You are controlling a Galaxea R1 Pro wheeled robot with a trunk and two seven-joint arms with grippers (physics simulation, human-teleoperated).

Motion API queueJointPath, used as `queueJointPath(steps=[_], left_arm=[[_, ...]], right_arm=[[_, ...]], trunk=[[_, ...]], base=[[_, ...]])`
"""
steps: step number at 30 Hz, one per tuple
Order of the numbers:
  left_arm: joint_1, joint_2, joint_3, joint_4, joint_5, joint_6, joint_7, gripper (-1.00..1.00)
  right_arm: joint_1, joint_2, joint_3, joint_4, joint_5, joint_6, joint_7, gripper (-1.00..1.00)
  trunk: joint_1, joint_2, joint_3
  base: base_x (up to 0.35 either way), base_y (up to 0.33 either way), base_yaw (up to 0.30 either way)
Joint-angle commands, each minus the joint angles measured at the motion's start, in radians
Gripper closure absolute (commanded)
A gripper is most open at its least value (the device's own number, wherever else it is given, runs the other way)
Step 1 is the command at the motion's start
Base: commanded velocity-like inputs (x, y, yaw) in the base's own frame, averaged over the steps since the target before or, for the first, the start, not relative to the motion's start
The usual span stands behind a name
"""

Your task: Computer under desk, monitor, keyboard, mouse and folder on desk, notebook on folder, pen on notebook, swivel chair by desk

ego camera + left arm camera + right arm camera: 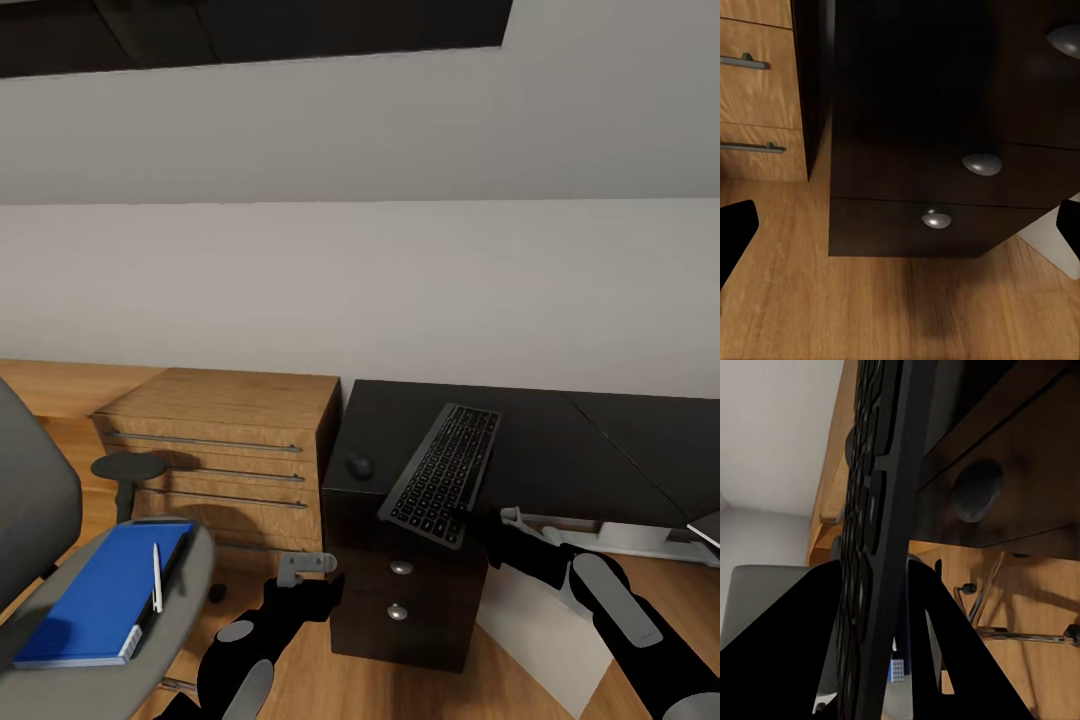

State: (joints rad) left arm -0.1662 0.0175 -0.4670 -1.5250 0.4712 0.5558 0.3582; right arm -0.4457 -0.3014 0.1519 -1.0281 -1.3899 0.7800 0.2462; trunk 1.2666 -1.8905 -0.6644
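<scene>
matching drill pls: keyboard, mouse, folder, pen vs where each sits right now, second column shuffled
1. keyboard
2. mouse
3. folder
4. pen

A. lying on the blue cover
B. flat on the swivel chair seat
C. on the black top, left of the keyboard
D. tilted, clamped in the right tool

Pairs: 1-D, 2-C, 3-B, 4-A

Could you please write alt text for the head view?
The right pincer holds the keyboard tilted above a dark cabinet bearing the mouse. At left, the blue folder and pen lie on the swivel chair.
</scene>
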Motion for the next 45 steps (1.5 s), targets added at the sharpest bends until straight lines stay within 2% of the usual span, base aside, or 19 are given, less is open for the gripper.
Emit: queueJointPath(steps=[1,13,25,45], left_arm=[[-0.001,0.001,-0.002,-0.001,0.011,0.001,0.010,-1.00],[-0.001,-0.002,-0.004,-0.022,0.012,0.001,0.012,-1.00],[-0.001,-0.004,-0.002,-0.023,0.012,0.001,0.013,-1.00],[-0.001,0.001,-0.002,-0.021,0.012,0.003,0.012,-1.00]], right_arm=[[-0.001,-0.001,0.002,0.001,0.003,0.001,0.005,1.00],[-0.001,-0.002,-0.001,0.000,0.003,0.001,0.005,1.00],[-0.001,-0.002,-0.003,0.000,0.003,0.001,0.005,1.00],[-0.002,-0.002,-0.006,0.001,0.003,0.002,0.007,1.00]], trunk=[[0.000,-0.001,-0.001],[0.000,-0.001,-0.001],[0.046,-0.085,-0.039],[0.046,-0.085,-0.039]], base=[[0.000,0.000,0.000],[0.000,0.000,0.000],[0.000,0.000,0.000],[0.017,0.000,0.000]])
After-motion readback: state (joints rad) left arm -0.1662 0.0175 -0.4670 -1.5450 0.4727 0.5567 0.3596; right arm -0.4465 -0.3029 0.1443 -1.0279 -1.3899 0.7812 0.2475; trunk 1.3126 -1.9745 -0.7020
